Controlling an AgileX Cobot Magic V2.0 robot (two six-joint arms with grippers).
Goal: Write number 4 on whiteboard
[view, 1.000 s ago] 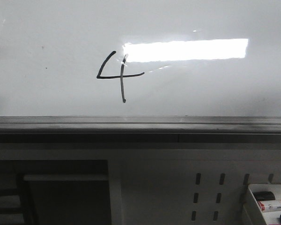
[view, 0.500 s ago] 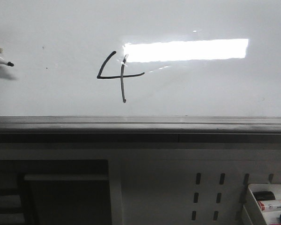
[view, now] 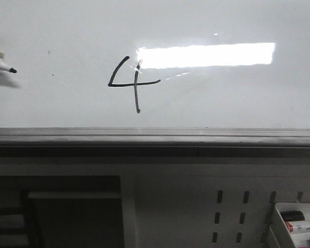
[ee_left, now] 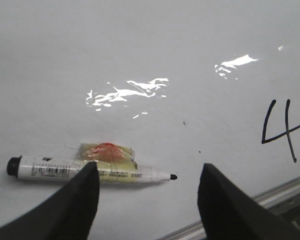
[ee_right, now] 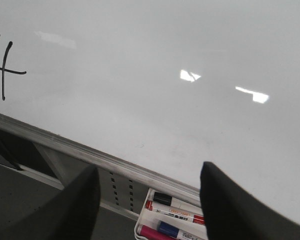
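Note:
The number 4 (view: 134, 82) is drawn in thin black lines on the glossy whiteboard (view: 222, 103), left of the bright glare. It also shows in the left wrist view (ee_left: 285, 130) and the right wrist view (ee_right: 4, 70). A white marker (ee_left: 90, 170) with yellowish tape and a red patch lies on the whiteboard (ee_left: 165, 40), cap off, black tip toward the 4. Its tip shows at the left edge of the front view (view: 4, 67). My left gripper (ee_left: 150, 169) is open and empty, just over the marker. My right gripper (ee_right: 150, 167) is open and empty over the board's edge.
A grey metal ledge (view: 155, 137) runs along the whiteboard's near edge. Below it is a grey perforated panel (view: 232, 212) with dark slots. A white tray (view: 277, 227) at the right holds several markers (ee_right: 175, 212).
The marker's tip has come into the front view at the left edge; it was out of view earlier. The 4 is unchanged.

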